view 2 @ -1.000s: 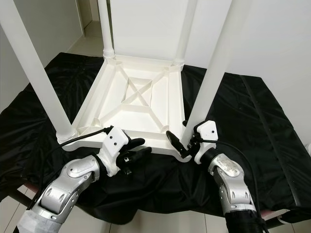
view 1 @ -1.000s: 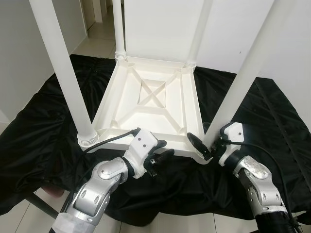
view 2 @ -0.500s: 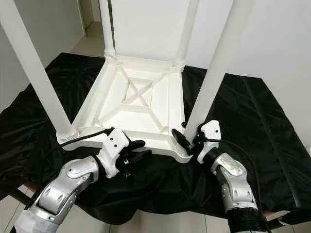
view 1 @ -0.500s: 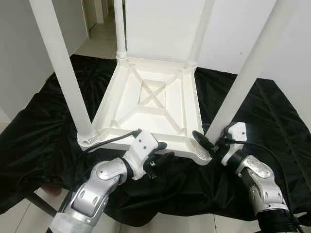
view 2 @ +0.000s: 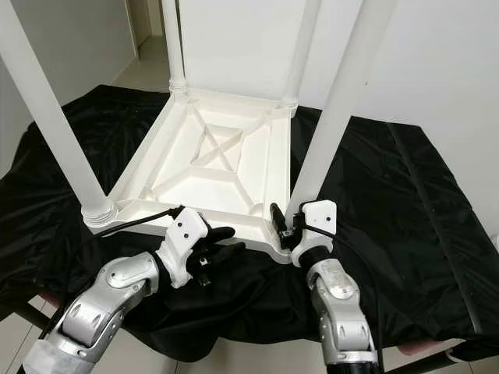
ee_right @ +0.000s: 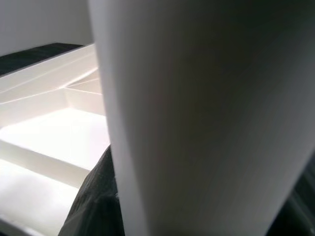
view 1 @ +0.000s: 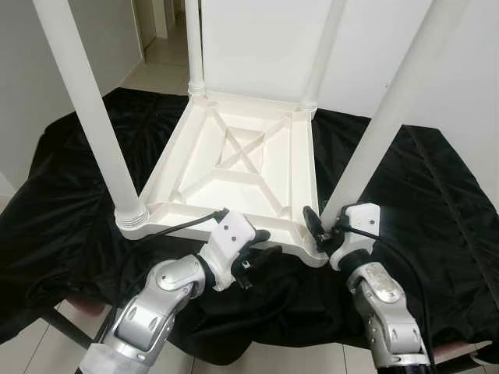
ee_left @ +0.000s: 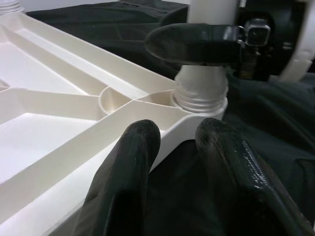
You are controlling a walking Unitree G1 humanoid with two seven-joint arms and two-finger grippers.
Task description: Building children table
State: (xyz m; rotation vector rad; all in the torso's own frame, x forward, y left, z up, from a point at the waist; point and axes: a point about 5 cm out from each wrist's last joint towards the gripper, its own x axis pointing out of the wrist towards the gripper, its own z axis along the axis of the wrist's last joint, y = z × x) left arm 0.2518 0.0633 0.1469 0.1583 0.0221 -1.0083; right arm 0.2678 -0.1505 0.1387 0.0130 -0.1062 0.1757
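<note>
The white plastic table lies upside down on a black cloth — ribbed underside up, four legs standing. Right hand clenches the near-right leg; left hand hovers released beside the rim.

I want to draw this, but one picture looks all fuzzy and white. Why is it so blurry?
In the right wrist view, the table leg sits so close to the camera that it goes soft and shaded. In the left wrist view, the two near black fingers blur too, while the leg's ribbed base stays sharp. The head views are clear and evenly lit.
</note>
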